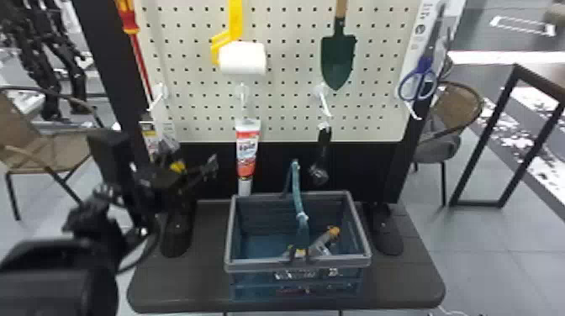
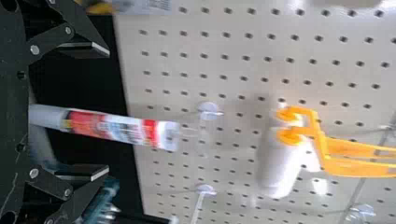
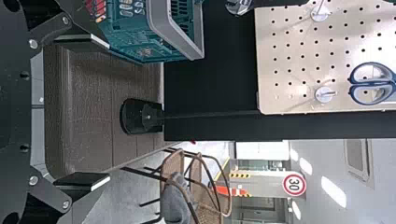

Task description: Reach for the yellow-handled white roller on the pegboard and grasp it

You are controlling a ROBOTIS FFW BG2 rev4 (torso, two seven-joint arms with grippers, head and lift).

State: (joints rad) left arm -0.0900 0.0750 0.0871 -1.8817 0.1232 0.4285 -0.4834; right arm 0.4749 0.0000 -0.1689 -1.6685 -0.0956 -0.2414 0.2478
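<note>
Left gripper, fingers wide and empty, sits below and left of the yellow-handled white roller, hanging on the pegboard above a red-and-white tube; rightward, a green trowel, blue-handled scissors; right gripper, wide, empty

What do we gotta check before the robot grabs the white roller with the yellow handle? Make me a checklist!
1. Left gripper has its jaws open: ok.
2. Roller up on the pegboard: ok.
3. Roller between the jaws: not ok, it's beyond them.
4. Tube out of the way: cannot tell, it hangs below the roller.
5. What the handle hangs on: cannot tell, its top is cut off.
6. Right gripper away from the roller: ok.
</note>
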